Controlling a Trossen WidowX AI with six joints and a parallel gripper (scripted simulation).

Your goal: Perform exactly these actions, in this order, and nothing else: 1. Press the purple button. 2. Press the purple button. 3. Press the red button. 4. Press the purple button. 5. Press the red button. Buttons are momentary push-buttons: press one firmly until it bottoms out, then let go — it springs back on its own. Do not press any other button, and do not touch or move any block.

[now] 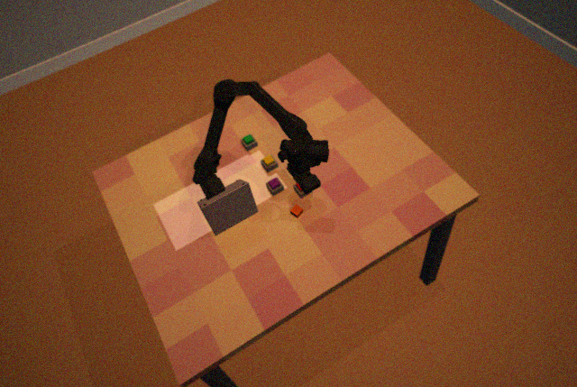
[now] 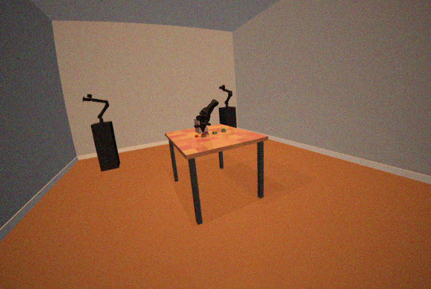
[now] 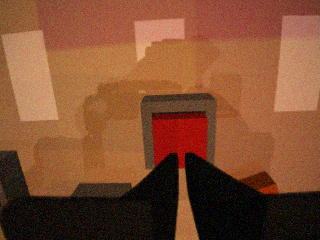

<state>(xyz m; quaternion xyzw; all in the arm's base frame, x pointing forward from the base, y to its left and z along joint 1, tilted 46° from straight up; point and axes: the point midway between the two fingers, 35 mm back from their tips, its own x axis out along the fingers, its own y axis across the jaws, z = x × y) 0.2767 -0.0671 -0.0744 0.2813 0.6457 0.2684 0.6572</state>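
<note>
Directly under the arm's tool sits the red button (image 3: 179, 137), framed by its grey housing, and the gripper (image 3: 181, 161) hangs over its near edge with both dark fingers pressed almost together, clenched on nothing, with only a thin sliver of light showing between them. From the wrist view the fingertips overlap the lower part of the red cap; whether they actually touch it cannot be told. In the top view the gripper (image 1: 305, 183) points down at the table (image 1: 381, 172), hiding most of the red button (image 1: 297, 188), of which only a small red edge shows at the tool's left side. The purple button (image 1: 275, 184) stands just beside it, apart from the tool, with the yellow button (image 1: 269, 161) further back and the green button (image 1: 249, 141) beyond that, the three forming a diagonal row. An orange block (image 1: 297, 210) lies near the red button on the side toward the table's front edge, not touching the gripper; its corner also shows at the lower right of the wrist view (image 3: 262, 184). The arm arches up from a grey base box (image 1: 228, 206) standing on a pale patch of the checkered top. From the exterior view the arm (image 2: 205, 115) bends low over the table's far side, the buttons too small there to tell apart clearly.
</note>
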